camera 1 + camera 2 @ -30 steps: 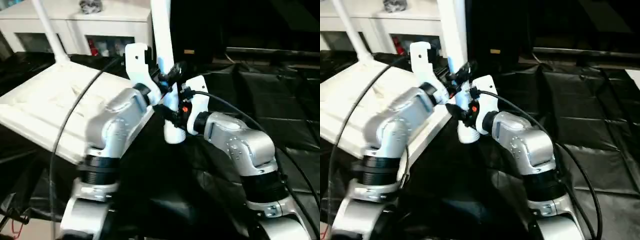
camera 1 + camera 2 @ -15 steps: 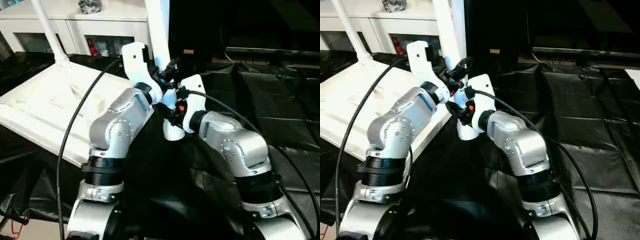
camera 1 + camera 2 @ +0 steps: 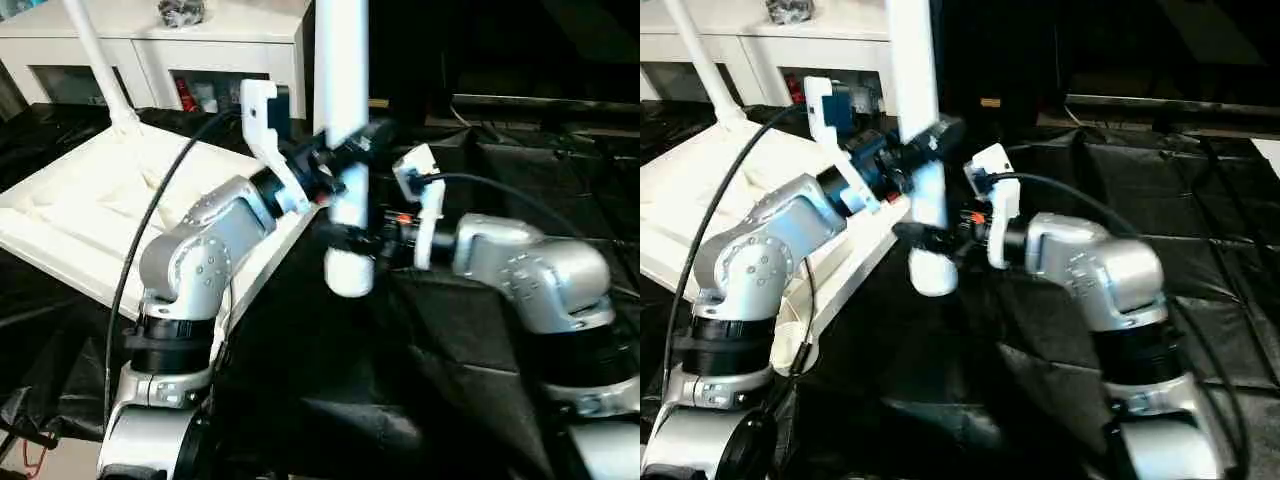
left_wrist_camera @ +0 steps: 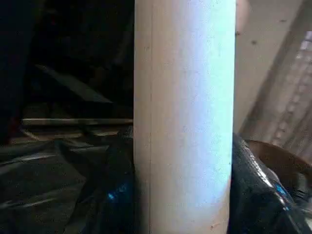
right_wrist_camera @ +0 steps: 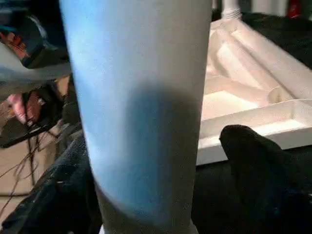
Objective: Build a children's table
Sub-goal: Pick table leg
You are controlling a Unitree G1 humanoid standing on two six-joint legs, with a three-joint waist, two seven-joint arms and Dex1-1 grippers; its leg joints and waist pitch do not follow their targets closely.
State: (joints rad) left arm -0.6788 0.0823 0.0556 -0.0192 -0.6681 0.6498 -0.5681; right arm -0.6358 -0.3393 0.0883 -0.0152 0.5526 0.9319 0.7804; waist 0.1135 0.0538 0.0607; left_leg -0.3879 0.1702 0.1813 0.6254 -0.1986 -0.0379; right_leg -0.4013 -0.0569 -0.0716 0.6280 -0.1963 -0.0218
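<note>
You're mid leg-fitting: the left gripper (image 3: 345,160) clamps the upright leg (image 3: 342,110) off the tabletop's (image 3: 90,215) near corner — right gripper (image 3: 350,235) stands spread around its lower end. Next, seat that end in a corner socket.

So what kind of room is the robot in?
Probably an indoor workroom or lab. The work table is draped in black sheeting, a white cabinet with glass doors stands behind it, and an upside-down white tabletop lies there for building.
</note>
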